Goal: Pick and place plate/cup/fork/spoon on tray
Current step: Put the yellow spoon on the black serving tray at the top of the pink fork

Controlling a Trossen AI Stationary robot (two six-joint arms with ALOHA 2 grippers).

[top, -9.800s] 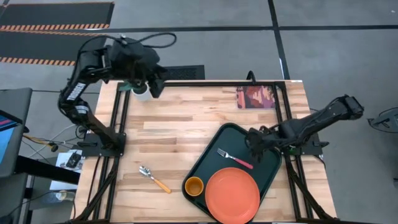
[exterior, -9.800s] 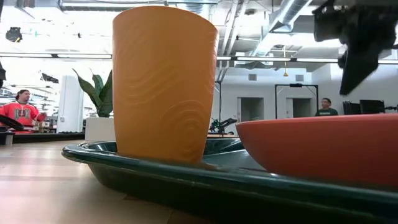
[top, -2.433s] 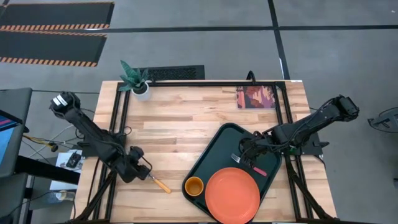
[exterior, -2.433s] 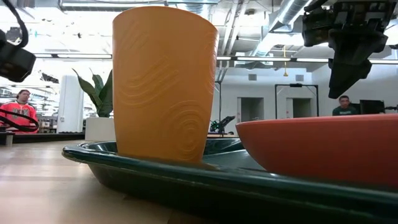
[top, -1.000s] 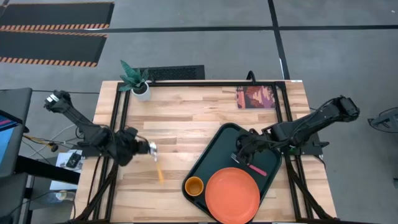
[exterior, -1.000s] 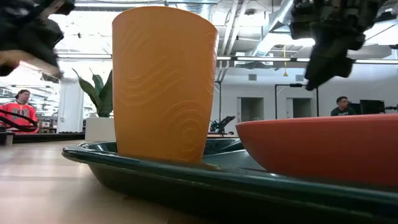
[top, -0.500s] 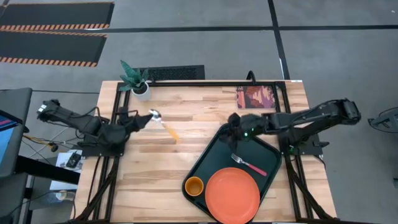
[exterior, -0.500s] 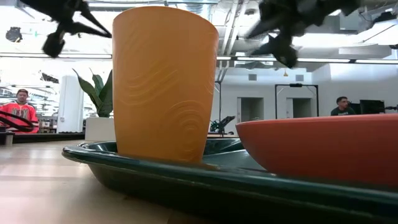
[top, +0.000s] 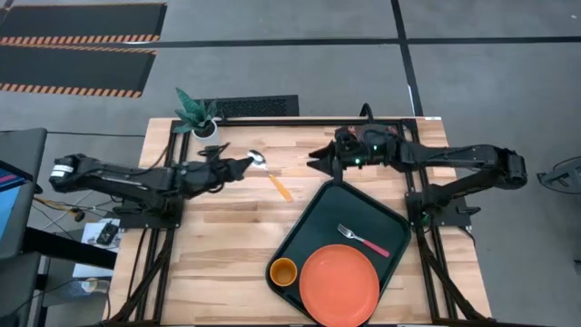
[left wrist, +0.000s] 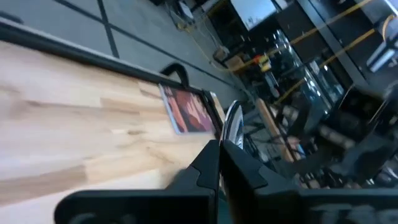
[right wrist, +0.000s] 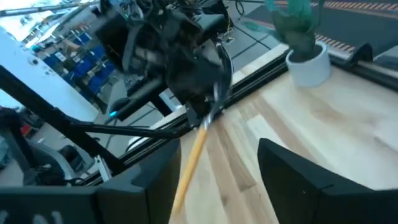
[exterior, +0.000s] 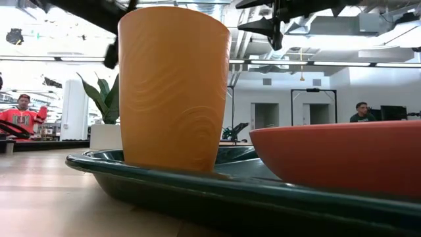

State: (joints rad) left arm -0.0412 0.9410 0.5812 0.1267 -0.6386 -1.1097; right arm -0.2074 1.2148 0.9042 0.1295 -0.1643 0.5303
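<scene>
My left gripper [top: 245, 164] reaches over the table's far middle, shut on the spoon [top: 272, 178], whose silver bowl [top: 258, 158] lies beside the fingertips and whose yellow handle slants toward the tray. My right gripper [top: 313, 160] stands open just right of it, pointing at the spoon; in the right wrist view the handle [right wrist: 191, 163] shows between its fingers, apart from them. On the dark green tray [top: 313, 218] stand the orange cup [top: 284, 271] and the orange plate [top: 339, 286], and the pink-handled fork [top: 363, 241] lies flat there. My left gripper pinches the spoon at the far end of its bowl, with its two fingers coming level from the table's left. The bowl [left wrist: 233, 124] sticks out past the fingertips. The spoon is lifted clear of the table, its handle slanting down and away from the gripper.
A white pot with a green plant [top: 201, 118] stands at the far left corner. A reddish picture card [top: 374, 143] lies at the far right under my right arm. Bare wood lies left of the tray. People [exterior: 23, 115] show in the room behind.
My left gripper has carried the spoon up from the near left toward the far edge and the right, lifted clear; the handle still slants toward the tray. My right gripper has left the tray and gone toward the far edge and left, toward the spoon.
</scene>
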